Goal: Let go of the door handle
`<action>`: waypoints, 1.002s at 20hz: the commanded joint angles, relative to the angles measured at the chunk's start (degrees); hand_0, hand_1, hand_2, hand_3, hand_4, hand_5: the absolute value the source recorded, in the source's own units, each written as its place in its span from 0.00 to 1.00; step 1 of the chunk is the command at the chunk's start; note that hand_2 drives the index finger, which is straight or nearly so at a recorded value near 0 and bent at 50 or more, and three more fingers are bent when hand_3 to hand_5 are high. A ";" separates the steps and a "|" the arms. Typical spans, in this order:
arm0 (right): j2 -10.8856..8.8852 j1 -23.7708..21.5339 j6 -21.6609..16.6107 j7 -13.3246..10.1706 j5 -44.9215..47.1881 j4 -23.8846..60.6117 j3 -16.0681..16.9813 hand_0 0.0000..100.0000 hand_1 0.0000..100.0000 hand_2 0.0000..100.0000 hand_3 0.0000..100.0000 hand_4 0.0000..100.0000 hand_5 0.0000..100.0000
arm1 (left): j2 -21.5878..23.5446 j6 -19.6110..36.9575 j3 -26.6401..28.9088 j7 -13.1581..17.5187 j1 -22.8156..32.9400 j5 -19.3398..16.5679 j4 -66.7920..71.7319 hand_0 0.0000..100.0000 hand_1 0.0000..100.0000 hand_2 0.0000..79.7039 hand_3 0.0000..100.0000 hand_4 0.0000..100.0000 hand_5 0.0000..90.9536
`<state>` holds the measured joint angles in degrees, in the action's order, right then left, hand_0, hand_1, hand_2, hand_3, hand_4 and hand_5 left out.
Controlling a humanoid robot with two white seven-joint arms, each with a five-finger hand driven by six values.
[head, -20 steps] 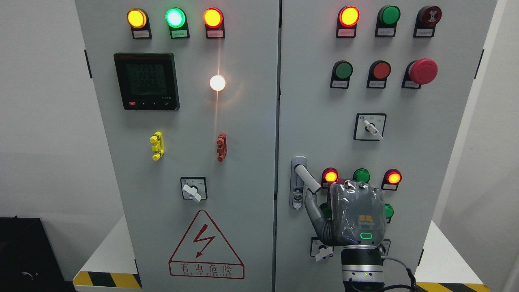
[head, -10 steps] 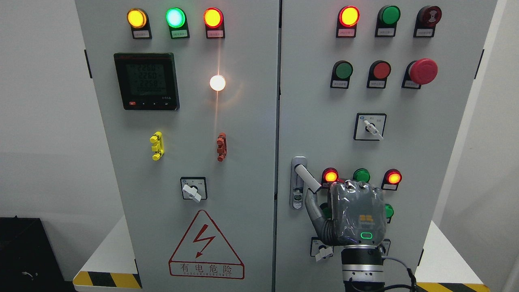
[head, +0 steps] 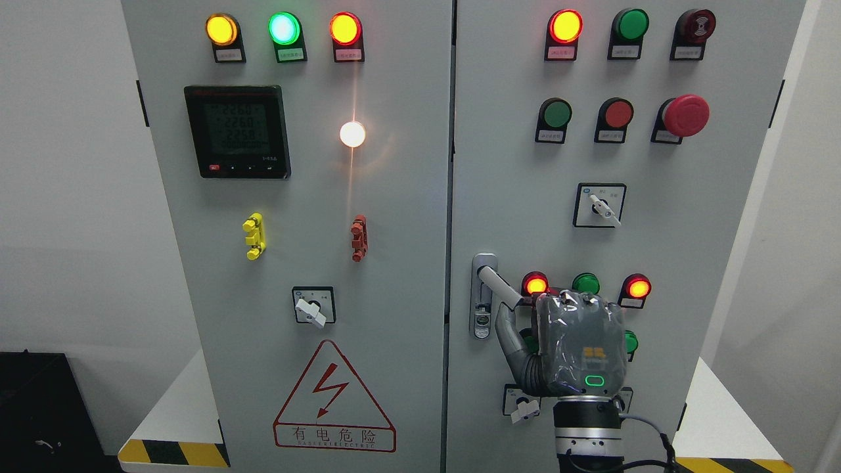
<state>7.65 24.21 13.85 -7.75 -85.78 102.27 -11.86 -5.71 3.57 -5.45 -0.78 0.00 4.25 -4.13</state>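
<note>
The silver door handle sits at the left edge of the cabinet's right door. It is swung out of its lock plate and slants down to the right. My right hand comes up from the bottom edge with its grey back facing me. It sits just right of and below the handle's free end, which meets the hand's upper left side. The hand's back hides whether it grips the handle. The left arm does not show.
Lit red lamps and a green button sit just above the hand. A rotary switch is by the wrist and another is higher up. The left door has a meter and a warning triangle.
The hand has hardly moved. The handle's free end now lies a little further right, against the hand's edge.
</note>
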 commanded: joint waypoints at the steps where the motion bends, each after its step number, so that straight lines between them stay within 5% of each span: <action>1: -0.09 0.22 -0.05 0.01 0.00 0.03 0.00 0.59 0.28 1.00 1.00 1.00 1.00 | 0.00 0.04 0.00 -0.01 0.97 0.06 0.00 0.12 0.56 0.00 0.00 0.00 0.00; 20: -0.27 0.22 -0.05 0.01 -0.09 -0.06 0.79 0.57 0.29 1.00 1.00 1.00 1.00 | 0.00 0.04 0.00 -0.01 0.97 0.06 0.00 0.12 0.56 0.00 0.00 0.00 0.00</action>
<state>7.46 24.45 13.78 -7.86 -85.85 102.25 -11.71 -5.71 3.57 -5.45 -0.78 0.00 4.25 -4.13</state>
